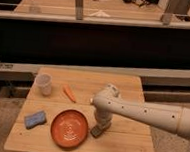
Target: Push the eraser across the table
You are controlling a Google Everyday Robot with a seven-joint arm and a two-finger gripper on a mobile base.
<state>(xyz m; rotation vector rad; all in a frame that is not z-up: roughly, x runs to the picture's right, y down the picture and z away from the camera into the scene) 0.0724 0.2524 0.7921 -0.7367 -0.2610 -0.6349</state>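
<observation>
The eraser (pixel 97 132), a small dark grey-brown block, lies on the light-wood table (pixel 125 138) just right of the orange plate. My white arm reaches in from the right and bends down over it. The gripper (pixel 102 125) points down at the eraser's upper right side, touching it or nearly so. The gripper's tip is in view below the arm's wrist.
An orange plate (pixel 70 128) sits at the front middle, close against the eraser's left. A blue sponge-like block (pixel 35 119) lies at the front left, a translucent cup (pixel 44 84) at the back left, and an orange carrot (pixel 69 93) beside it. Dark rails run behind the table.
</observation>
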